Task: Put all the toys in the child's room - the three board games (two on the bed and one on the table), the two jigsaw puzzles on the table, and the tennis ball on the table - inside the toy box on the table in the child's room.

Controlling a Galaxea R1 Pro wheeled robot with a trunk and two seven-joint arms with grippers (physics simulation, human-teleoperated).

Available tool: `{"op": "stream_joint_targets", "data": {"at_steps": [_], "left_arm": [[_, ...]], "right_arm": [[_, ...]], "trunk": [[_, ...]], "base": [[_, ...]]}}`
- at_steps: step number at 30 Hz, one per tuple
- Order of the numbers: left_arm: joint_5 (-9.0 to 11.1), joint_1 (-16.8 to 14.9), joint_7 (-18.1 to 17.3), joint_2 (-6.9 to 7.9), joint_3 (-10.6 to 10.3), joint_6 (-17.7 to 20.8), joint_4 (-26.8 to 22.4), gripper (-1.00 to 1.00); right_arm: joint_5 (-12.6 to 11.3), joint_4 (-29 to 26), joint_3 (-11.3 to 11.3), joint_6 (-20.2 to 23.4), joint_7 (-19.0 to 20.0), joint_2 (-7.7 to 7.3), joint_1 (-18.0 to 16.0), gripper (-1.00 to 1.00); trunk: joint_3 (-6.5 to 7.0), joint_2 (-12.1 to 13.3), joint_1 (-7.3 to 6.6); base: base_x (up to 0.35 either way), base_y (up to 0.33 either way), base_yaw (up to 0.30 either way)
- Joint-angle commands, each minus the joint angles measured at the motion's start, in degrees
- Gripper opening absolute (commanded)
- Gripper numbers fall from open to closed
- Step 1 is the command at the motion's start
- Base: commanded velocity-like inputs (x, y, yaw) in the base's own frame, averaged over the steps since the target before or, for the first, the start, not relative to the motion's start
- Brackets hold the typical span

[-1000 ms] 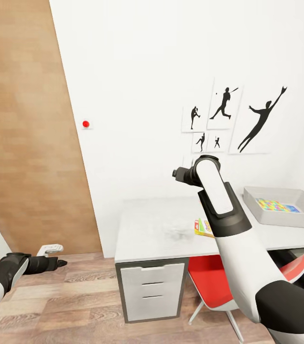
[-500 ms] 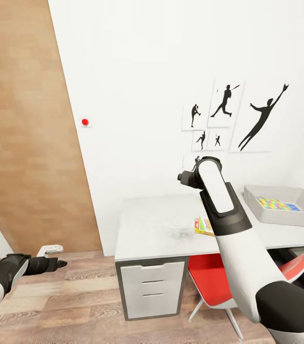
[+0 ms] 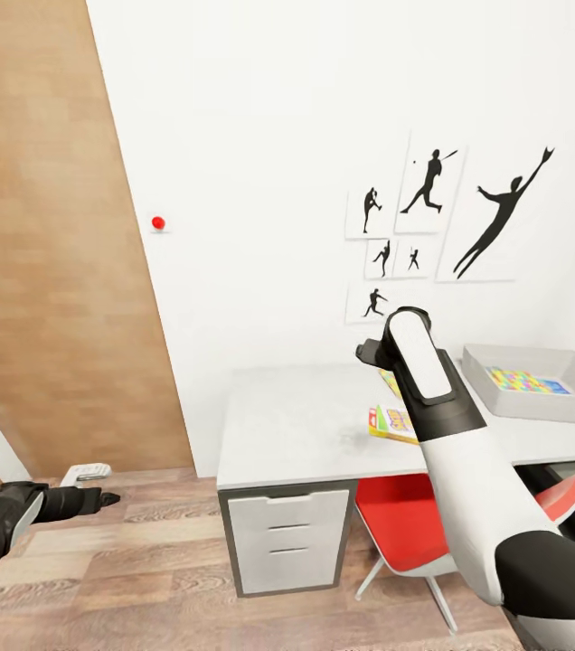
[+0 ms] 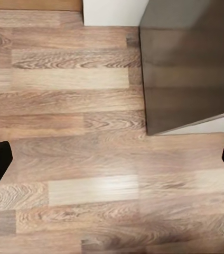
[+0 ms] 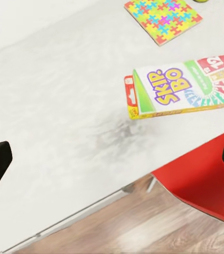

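Note:
The table [image 3: 296,425] stands against the white wall. On it lies the "SKIP-BO" board game [image 3: 392,422] [image 5: 183,87], with a jigsaw puzzle [image 5: 163,17] just beyond it. The toy box [image 3: 550,411] sits at the table's right end and holds another jigsaw puzzle [image 3: 523,381]. My right gripper [image 5: 112,161] hovers open above the bare tabletop [image 5: 54,106], short of the SKIP-BO box; in the head view its forearm [image 3: 423,380] covers the fingers. My left gripper [image 3: 93,497] [image 4: 112,161] hangs open and empty low over the wood floor, left of the table.
A red chair [image 3: 396,533] [image 5: 202,185] is tucked under the table beside the white drawer unit [image 3: 283,538]. A brown wood panel [image 3: 43,271] fills the left wall, with a red button [image 3: 158,222] nearby. The left wrist view shows plank floor and a dark cabinet side [image 4: 191,63].
My right arm has swung a little to the right and lower over the table, uncovering more of the SKIP-BO box. The head view has shifted slightly. The left gripper has sunk a touch.

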Motion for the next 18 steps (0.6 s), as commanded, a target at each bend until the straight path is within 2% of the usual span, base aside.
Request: {"op": "stream_joint_targets", "data": {"at_steps": [1,5,7,9,11,15,17,18], "left_arm": [[-0.3,0.0,-0.6,0.34,0.6,0.4,-0.1,1.0],[0.9,0.0,-2.7,1.35,2.0,1.1,-0.1,1.0],[1.7,-0.1,-5.1,1.87,3.7,2.3,-0.1,1.0],[2.2,0.0,-9.2,2.64,6.0,5.6,-0.1,1.0],[2.3,0.0,-11.4,3.09,6.9,7.6,-0.1,1.0],[2.5,-0.1,-19.3,4.73,9.2,12.2,-0.1,1.0],[2.6,-0.1,-25.9,5.37,10.8,14.3,-0.2,1.0],[2.6,-0.1,-27.7,5.46,11.1,14.8,-0.2,1.0]], "right_arm": [[-0.5,0.3,0.0,0.6,-0.6,-0.2,-0.1,1.0],[-0.5,0.6,-0.1,0.6,-0.6,-0.86,-0.2,1.0],[-0.5,0.7,-0.1,0.6,-0.6,-1.57,-0.2,1.0],[-0.6,0.8,-0.3,0.6,-0.6,-2.36,-0.2,1.0],[-0.6,0.8,-0.3,0.6,-0.6,-2.59,-0.2,1.0],[-0.6,0.8,-0.3,0.5,-0.6,-2.89,-0.2,1.0],[-0.5,0.8,-0.4,0.5,-0.6,-2.96,-0.2,1.0],[-0.5,0.8,-0.4,0.5,-0.6,-2.97,-0.2,1.0]], "trunk": [[-0.23,-0.1,0.04],[-0.61,-0.1,0.04],[-0.8,-0.1,0.04],[-0.99,-0.1,0.04],[-1.18,-0.1,0.04],[-1.55,-0.1,0.04],[-1.74,-0.1,0.04],[-1.84,-0.1,0.04]], "base": [[0.0,0.0,0.0],[0.0,0.0,0.0],[0.0,0.0,0.0],[0.0,0.0,0.0],[0.0,0.0,0.0],[0.0,0.0,0.0],[0.0,0.0,0.0],[0.0,0.0,0.0]]}}
